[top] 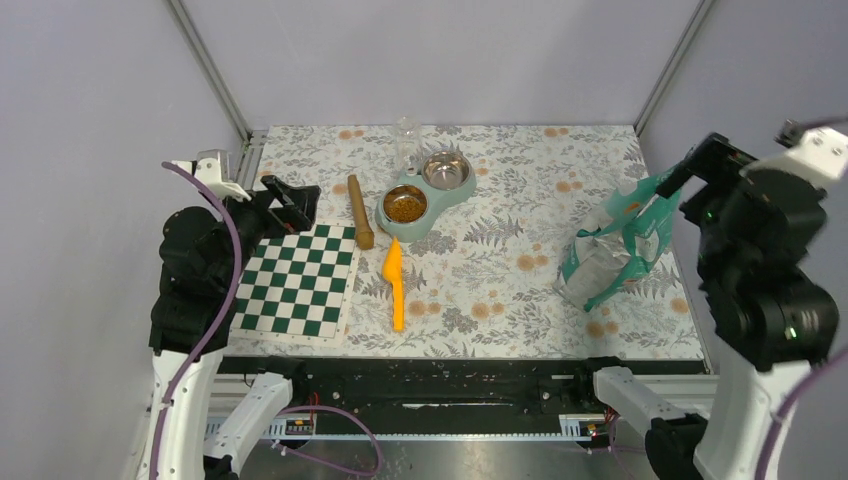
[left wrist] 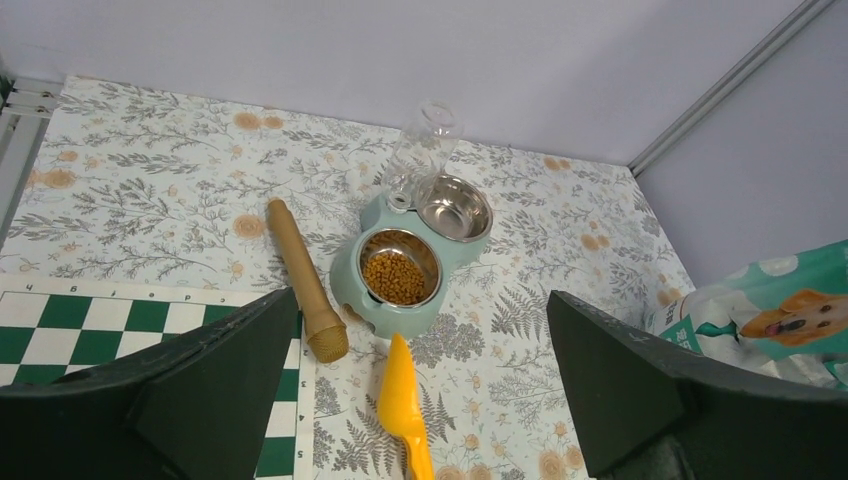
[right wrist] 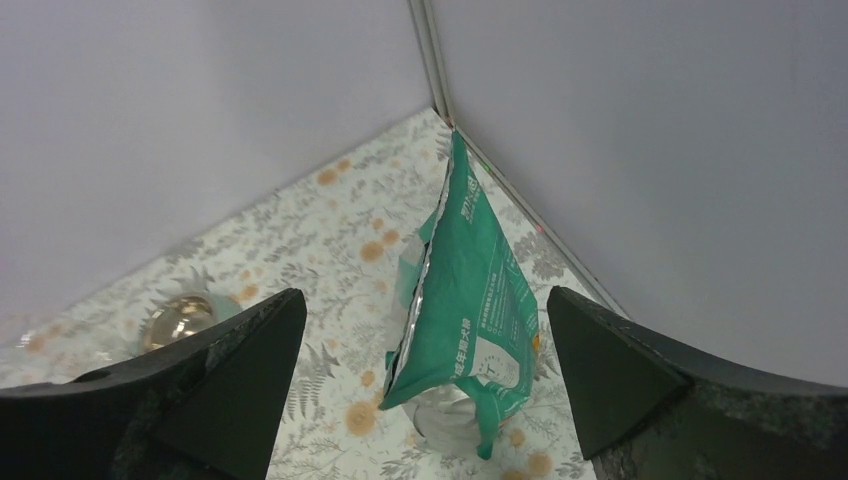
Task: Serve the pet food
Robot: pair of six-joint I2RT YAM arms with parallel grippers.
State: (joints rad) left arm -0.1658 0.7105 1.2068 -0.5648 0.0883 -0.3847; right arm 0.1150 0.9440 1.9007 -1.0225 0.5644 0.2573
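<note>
Directions are clock positions on the table [top: 500, 290] as seen from the arm bases, with 12 at the far wall.

1. Task material. The pet food [top: 405, 208] lies as a brown granular layer in the near bowl [left wrist: 400, 277] of the teal feeder [top: 385, 215], just past table centre. The far bowl [top: 446, 170] at 1 o'clock of it shows bare steel. A clear bottle [top: 408, 140] stands upright at the feeder's 12 o'clock end, probably a water reservoir for that far bowl.

2. Tools.
- The orange scoop [top: 396, 285] lies flat at 6 o'clock of the filled bowl. Its broad end points toward the bowl, which is consistent with being set down close to the point of use.
- The bag [top: 615, 245] stands at 4 o'clock of the feeder, well apart from it. It leans, with its top open toward the right arm.
- A wooden stick [top: 360, 211] lies at 9 o'clock.
- A checkered mat [top: 297, 280] lies at 8 o'clock. Neither item appears to be part of the serving.

3. Grippers.
- The left gripper [top: 292, 203] hovers over the mat's far edge with its jaws wide apart and nothing between them.
- The right gripper [top: 692, 168] is raised above the bag top, also spread wide and empty.

4. Assessment. With food in the bowl and both arms clear of the feeder, the serving looks essentially complete.
</note>
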